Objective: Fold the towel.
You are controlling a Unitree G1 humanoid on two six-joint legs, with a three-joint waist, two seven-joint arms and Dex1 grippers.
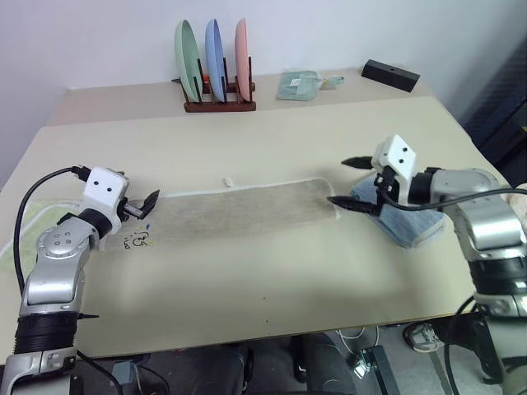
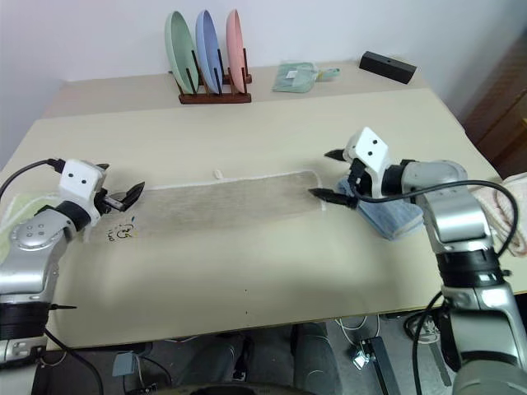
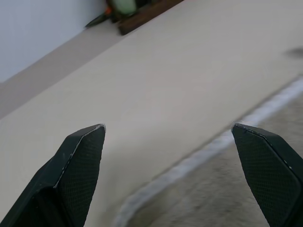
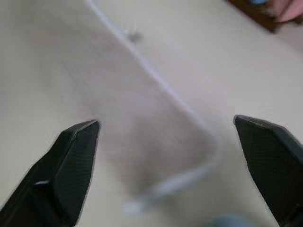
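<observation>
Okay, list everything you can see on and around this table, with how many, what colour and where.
towel: one, beige-tan with white edging, lying flat as a long strip across the middle of the table
folded towel: one, light blue, right side of the table, under the right gripper
light green towel: one, at the left edge
plates: three, green, blue, pink, upright in a brown rack at the back
cloth: one, pale green, folded, back of the table
box: one, black, back right corner
table: one, beige
left gripper: open, at the towel's left end
right gripper: open, at its right end
</observation>
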